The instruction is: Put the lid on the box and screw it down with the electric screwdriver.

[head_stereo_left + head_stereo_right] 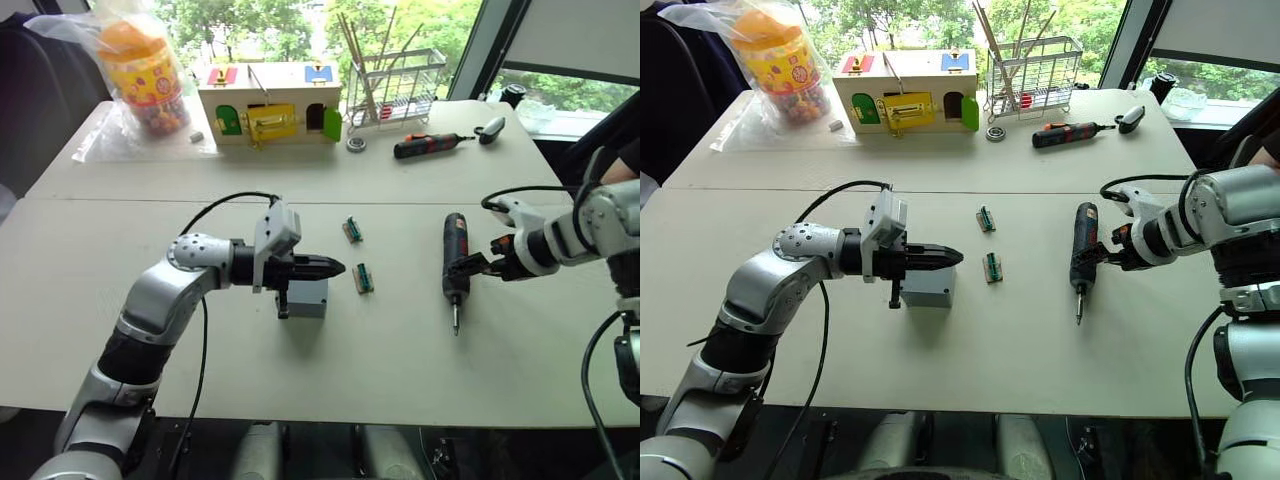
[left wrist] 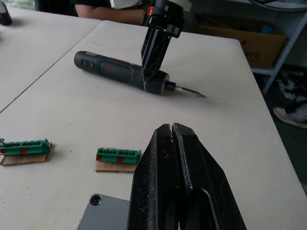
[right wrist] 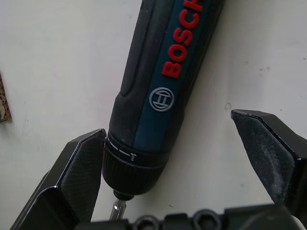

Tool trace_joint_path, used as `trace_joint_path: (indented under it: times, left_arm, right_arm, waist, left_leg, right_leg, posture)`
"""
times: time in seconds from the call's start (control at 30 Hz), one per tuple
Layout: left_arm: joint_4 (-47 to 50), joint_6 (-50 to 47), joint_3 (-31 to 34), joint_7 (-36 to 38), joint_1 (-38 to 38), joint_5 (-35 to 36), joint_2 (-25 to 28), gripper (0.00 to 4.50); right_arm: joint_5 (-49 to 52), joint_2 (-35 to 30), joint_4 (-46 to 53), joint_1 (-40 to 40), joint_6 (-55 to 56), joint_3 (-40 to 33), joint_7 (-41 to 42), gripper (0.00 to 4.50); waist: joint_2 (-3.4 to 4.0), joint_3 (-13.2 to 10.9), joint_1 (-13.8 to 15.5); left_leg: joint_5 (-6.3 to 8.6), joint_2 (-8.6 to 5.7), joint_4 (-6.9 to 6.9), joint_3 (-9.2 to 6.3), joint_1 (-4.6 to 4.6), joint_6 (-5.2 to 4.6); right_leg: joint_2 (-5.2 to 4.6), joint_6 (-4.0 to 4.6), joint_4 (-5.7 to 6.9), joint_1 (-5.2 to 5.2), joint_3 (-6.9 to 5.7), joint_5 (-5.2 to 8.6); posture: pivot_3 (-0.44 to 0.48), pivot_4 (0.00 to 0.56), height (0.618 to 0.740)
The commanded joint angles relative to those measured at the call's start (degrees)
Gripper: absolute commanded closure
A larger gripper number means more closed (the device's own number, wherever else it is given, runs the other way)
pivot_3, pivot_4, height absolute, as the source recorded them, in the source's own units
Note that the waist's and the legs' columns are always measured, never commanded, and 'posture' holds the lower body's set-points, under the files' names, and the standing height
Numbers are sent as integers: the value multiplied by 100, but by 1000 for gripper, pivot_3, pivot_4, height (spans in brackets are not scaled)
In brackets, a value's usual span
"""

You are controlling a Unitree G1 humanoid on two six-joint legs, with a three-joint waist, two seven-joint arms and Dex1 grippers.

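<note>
The grey box (image 1: 310, 297) stands mid-table. Its top is a flat grey face with a corner screw hole (image 2: 96, 201), which looks like the lid seated on it, though I cannot tell for sure. My left gripper (image 1: 335, 267) hovers level just above the box, fingers (image 2: 163, 158) pressed shut on nothing. To the right, the dark blue-black electric screwdriver (image 1: 455, 255) lies flat, bit toward the front edge. My right gripper (image 1: 472, 266) is open around its collar (image 3: 132, 167); one finger (image 3: 81, 163) touches it and the other stands apart.
Two green terminal blocks (image 1: 352, 230) (image 1: 363, 278) lie between box and driver. At the back are a red-and-black screwdriver (image 1: 425, 146), a wooden toy house (image 1: 268, 103), a wire rack (image 1: 395, 88) and a bagged toy jar (image 1: 145, 75).
</note>
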State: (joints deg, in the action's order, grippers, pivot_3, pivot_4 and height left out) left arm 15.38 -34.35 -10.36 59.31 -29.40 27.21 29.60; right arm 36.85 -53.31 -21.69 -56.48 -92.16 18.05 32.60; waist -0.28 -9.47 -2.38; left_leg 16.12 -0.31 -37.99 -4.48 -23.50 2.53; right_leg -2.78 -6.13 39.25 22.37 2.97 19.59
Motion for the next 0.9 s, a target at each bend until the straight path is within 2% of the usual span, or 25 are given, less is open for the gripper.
trace_joint_path:
  times: [0.03, 0.17, 0.27, 0.43, 0.47, 0.6, 0.73, 0.8, 0.9]
  left_arm:
    - [271, 40, 89, -219, 91, 34, -57, 4500]
    - [349, 31, 66, -408, 229, 9, -97, 4500]
    - [369, 31, 82, -526, 297, 9, -112, 4500]
    - [329, 60, 124, -611, 335, 19, -92, 4500]
    - [314, 70, 127, -613, 334, 19, -86, 4500]
    - [129, 132, 165, -551, 279, 2, -39, 4500]
    - [-244, 191, 325, -377, 153, 70, 45, 4500]
    - [-529, 190, 432, -205, 27, 152, 91, 4500]
    - [-1006, 222, 511, 93, -169, 183, 204, 4500]
  right_arm:
    - [-189, 117, -13, -321, -34, 340, 189, 3]
    - [-330, 187, 136, -376, -30, 842, 498, 3]
    - [-457, 1, 416, -184, 113, 1309, 803, 635]
    - [-795, -242, 537, 105, 477, 1702, 1193, 2544]
    - [-859, -275, 528, 154, 532, 1719, 1260, 2730]
    - [-1171, -164, 3, 60, 742, 1368, 1297, 2730]
    - [-1276, 74, -696, -561, 734, 604, 1277, 2730]
    - [-1192, 86, -900, -968, 551, 69, 1283, 2730]
    - [-1067, 168, -1015, -1436, 156, -1131, 996, 2730]
  waist:
    - [0, 0, 0]
    - [0, 0, 8]
    - [-1, 0, 28]
    - [-4, 3, 49]
    - [-10, 6, 51]
    - [-29, 18, 105]
    - [-29, 17, 130]
    - [-2, 1, 137]
    - [27, -14, 130]
  left_leg:
    - [0, 0, 1, -1, 0, 0]
    - [0, 0, 1, -2, 0, 0]
    - [0, -1, -1, -4, 0, 0]
    - [0, -2, -1, -9, 0, 0]
    - [0, -2, -1, -9, 1, 0]
    - [0, -2, -3, -12, 2, 0]
    - [-1, -2, -11, -6, 7, 2]
    - [-3, -4, -11, -3, 6, 6]
    - [-3, -7, -1, 5, -18, 6]
  right_leg:
    - [1, 0, 0, 1, 0, 0]
    - [1, 0, 0, 0, -1, 0]
    - [-1, 0, -2, -4, -4, 0]
    - [-1, 0, -4, -6, -8, 0]
    - [-1, 0, -5, -9, -8, 0]
    - [-1, 0, -8, -14, -11, 0]
    - [-2, -2, -7, -18, -9, -3]
    - [-4, -4, -4, -12, -8, -4]
    - [-5, -5, 0, 24, -3, -4]
  posture:
    - [0, 150, 740]
    - [0, 150, 740]
    - [0, 150, 740]
    - [0, 150, 740]
    - [0, 150, 740]
    - [0, 150, 740]
    - [0, 150, 740]
    - [0, 150, 740]
    - [0, 150, 740]
